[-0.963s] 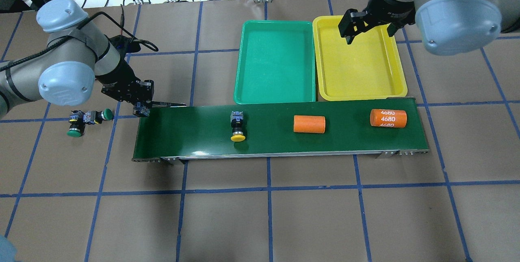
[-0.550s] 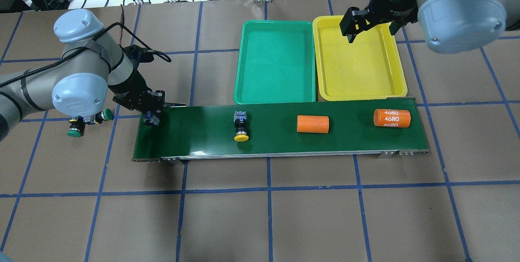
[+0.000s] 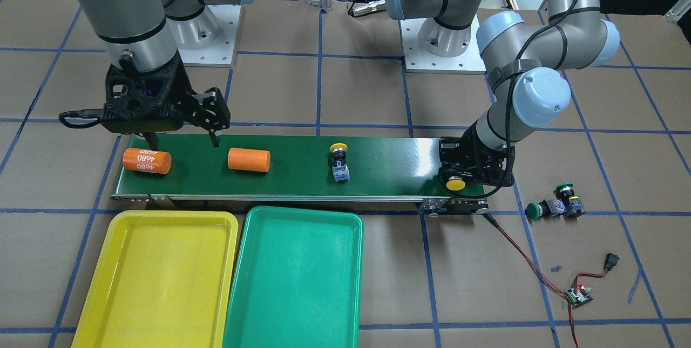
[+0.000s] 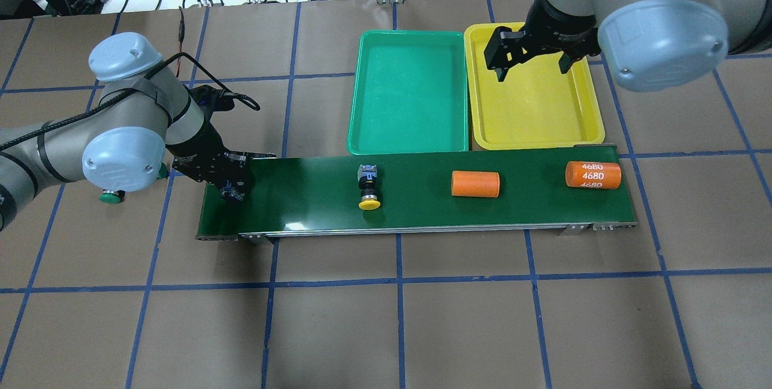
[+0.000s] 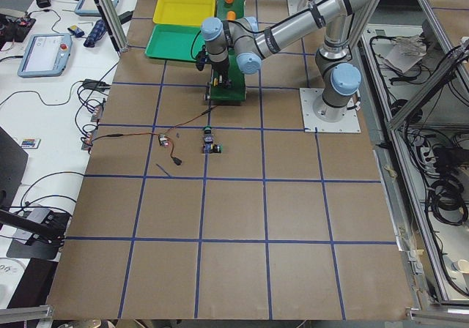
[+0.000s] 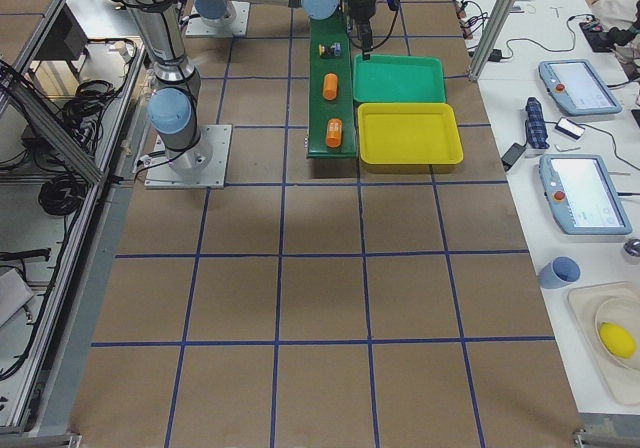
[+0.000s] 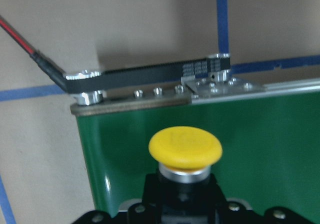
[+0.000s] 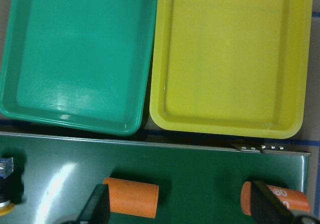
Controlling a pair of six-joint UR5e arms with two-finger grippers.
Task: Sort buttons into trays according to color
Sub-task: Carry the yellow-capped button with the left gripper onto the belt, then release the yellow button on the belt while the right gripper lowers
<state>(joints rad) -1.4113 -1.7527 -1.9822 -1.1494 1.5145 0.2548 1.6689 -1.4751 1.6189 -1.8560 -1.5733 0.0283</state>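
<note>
Jaws on left gripper (image 3: 460, 172): closed on the black body of the held yellow button (image 7: 185, 146), with the cap aimed toward the tray-side edge of the conveyor (image 4: 301, 196). Gripping the body keeps the cap free. Sitting low over the conveyor's left end reads as a feed position. Wrist view is too tight to say if the button touches the belt.

Jaws on right gripper (image 4: 533, 62): wide open, nothing between them, hanging high over the conveyor's right half. Likely staged there to pick parts as they arrive.

2nd yellow button (image 4: 368, 190) lies mid-conveyor, cap toward the near edge. 2 orange cylinders (image 4: 475, 184) sit on the conveyor's right half, not ours. Green tray (image 4: 410, 99) and yellow tray butt the conveyor's far edge, so drops are short; no button in either yet. 2 green buttons (image 3: 534, 209) sit on the table off the conveyor's left end.
</note>
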